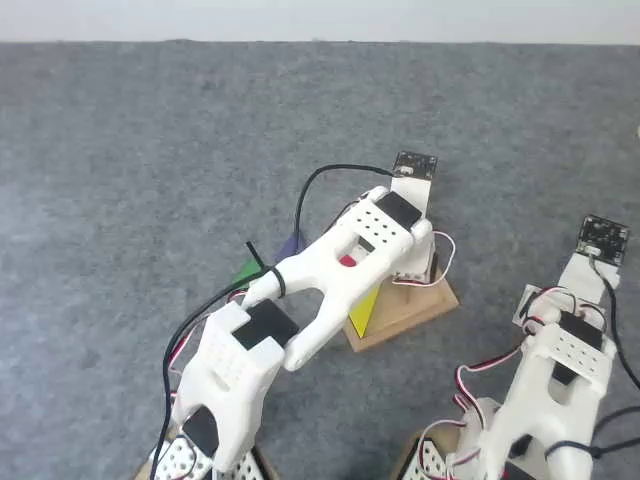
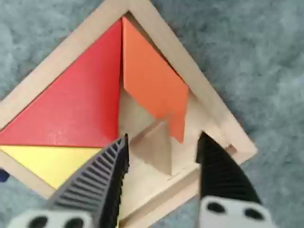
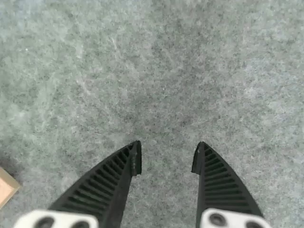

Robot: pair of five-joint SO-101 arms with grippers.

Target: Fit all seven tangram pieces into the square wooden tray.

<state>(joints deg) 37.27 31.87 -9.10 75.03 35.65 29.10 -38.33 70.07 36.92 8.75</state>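
Left gripper (image 2: 161, 145) released, jaws spread, hanging over a small bare-wood-coloured triangle in the wooden tray (image 2: 206, 102), which sits mid-worktop (image 1: 120, 150) toward the near edge. Also in the tray: red triangle (image 2: 76, 109), orange piece (image 2: 152, 80) and yellow triangle (image 2: 52, 161), edges touching. Green piece (image 1: 246, 270) and purple piece (image 1: 291, 245) lie on the worktop left of the tray. Right gripper (image 3: 166, 159) released over bare worktop.
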